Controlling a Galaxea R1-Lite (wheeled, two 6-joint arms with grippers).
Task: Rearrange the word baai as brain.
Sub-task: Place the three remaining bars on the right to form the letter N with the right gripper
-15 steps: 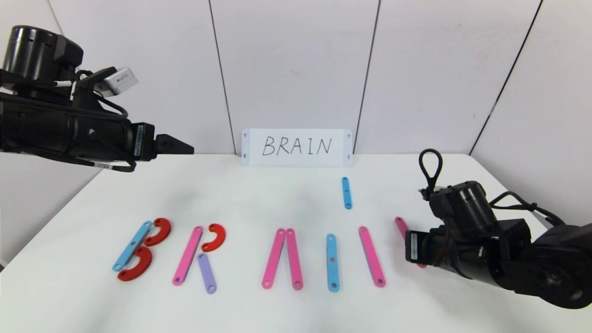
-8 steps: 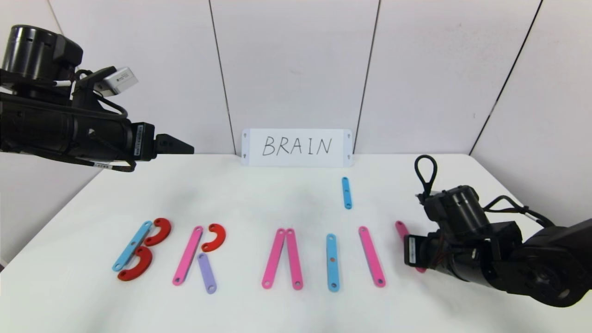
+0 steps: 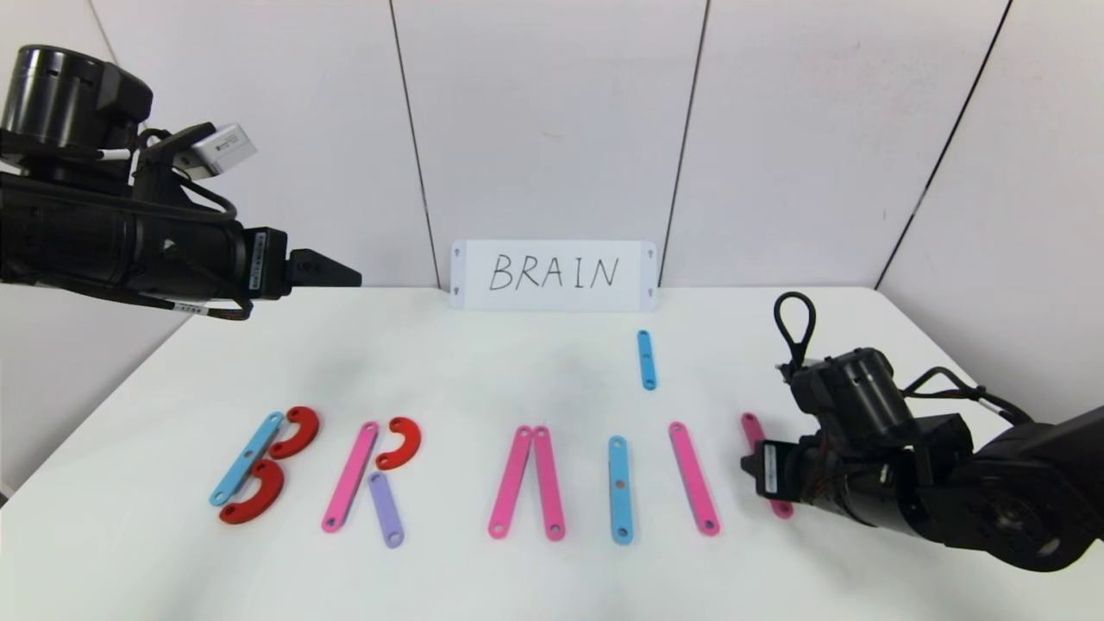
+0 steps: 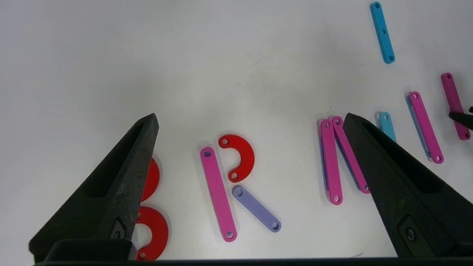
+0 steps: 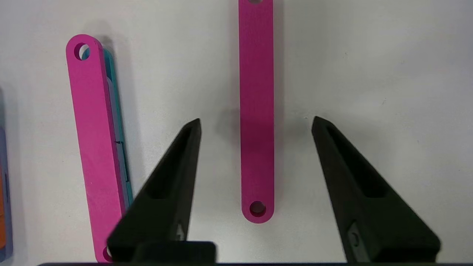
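Table (image 3: 535,379): smooth white surface, matt with a faint sheen. Pink strip (image 5: 256,111) between the right gripper's (image 5: 256,122) parted fingers: flat plastic, matt, smooth face, clean punched hole at the end. Neighbouring pink strip (image 5: 94,147): same matt plastic. Red half-ring (image 4: 238,157) and purple strip (image 4: 256,208): plastic, satin finish. Left gripper (image 4: 251,122) fingers (image 4: 122,184): black, matt, finely grained surface. White card (image 3: 553,275): paper-like, matt. Wall panels (image 3: 543,121): smooth, matt white.

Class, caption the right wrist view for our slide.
Open right hand straddles a pink strip lying on the white table.
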